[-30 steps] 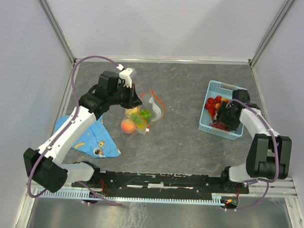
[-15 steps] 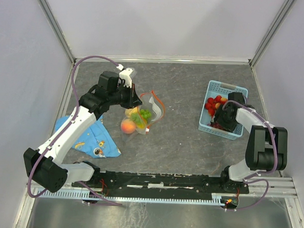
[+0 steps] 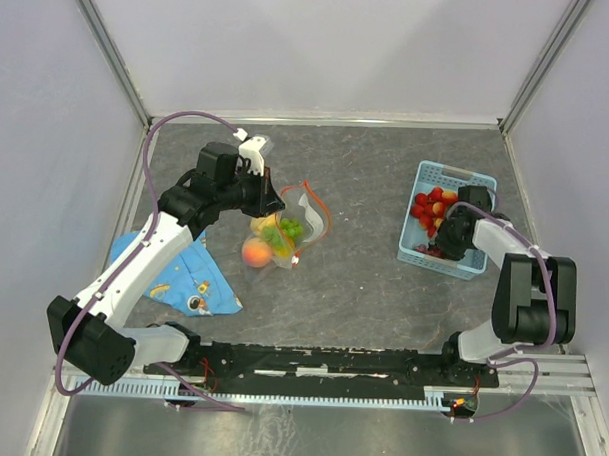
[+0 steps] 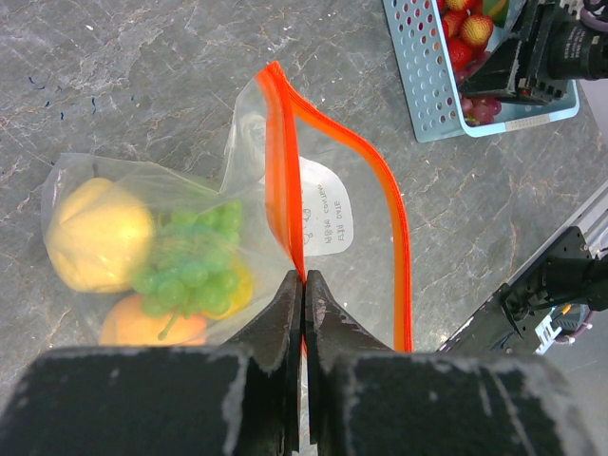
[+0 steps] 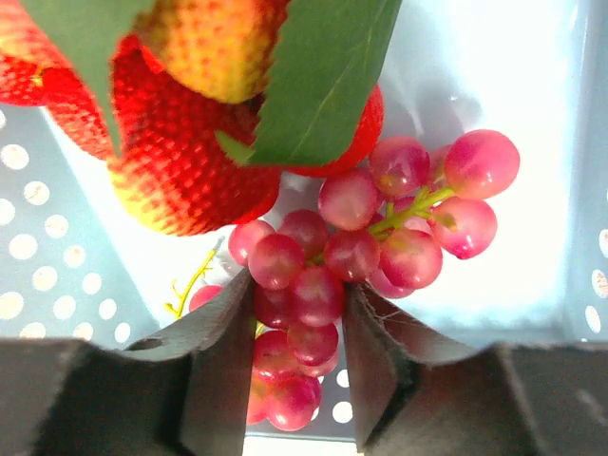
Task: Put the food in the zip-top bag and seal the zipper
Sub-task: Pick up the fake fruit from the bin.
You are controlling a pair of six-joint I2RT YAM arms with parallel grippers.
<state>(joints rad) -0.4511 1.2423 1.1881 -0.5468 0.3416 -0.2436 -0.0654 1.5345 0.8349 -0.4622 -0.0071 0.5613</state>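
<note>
The left gripper (image 4: 303, 288) has its fingers pressed flat together, pinching the zipper (image 4: 281, 171) partway along one lip of the zip-top bag (image 4: 249, 114). From the pinch that orange-red strip runs straight away from the fingertips, while the other lip bows out to the right of them, so the mouth gapes. Just past the tips, between the two lips, sits the white label patch (image 4: 326, 220). To the left of the fingers the bag's belly holds a green grape bunch (image 4: 190, 268), a yellow lemon (image 4: 98, 235) and a peach (image 4: 152, 329). The right gripper (image 5: 299, 296) is down in the light-blue basket (image 5: 57, 285), fingers partly apart and lying against either side of the purple grape bunch (image 5: 380, 249), whose grapes fill the gap between them. Just beyond the tips lie strawberries (image 5: 180, 142) with a green leaf (image 5: 313, 76). Partly under the left arm, a blue patterned cloth (image 3: 183, 269) lies on the table (image 3: 363, 280).
</note>
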